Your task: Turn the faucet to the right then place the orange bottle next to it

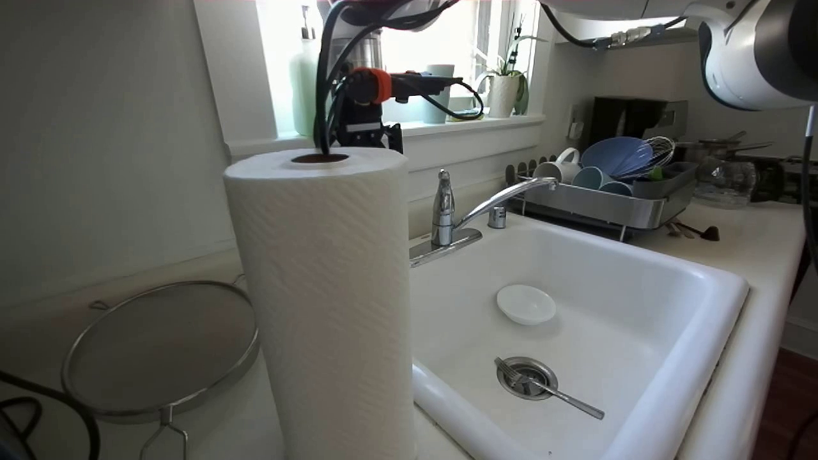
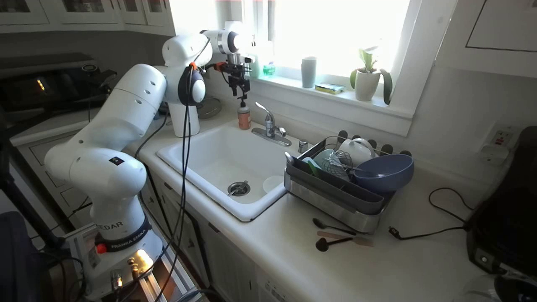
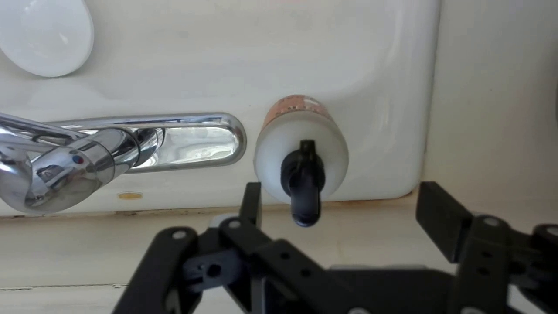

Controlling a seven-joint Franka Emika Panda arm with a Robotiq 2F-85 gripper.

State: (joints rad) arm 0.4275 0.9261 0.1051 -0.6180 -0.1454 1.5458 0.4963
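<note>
the orange bottle (image 2: 244,119) stands upright just below the spread gripper (image 3: 343,211)

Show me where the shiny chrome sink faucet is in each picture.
In an exterior view: shiny chrome sink faucet, just right of centre.
In an exterior view: faucet, slightly above centre.
In the wrist view: faucet, cut by the left edge.
Shared landmark: shallow round white dish.

The arm (image 2: 126,109) reads "FRANKA EMIKA" on its dark band (image 2: 126,241), "EDAR" just above; the faucet (image 3: 102,152) bears a red-and-blue dot (image 3: 78,159).
</note>
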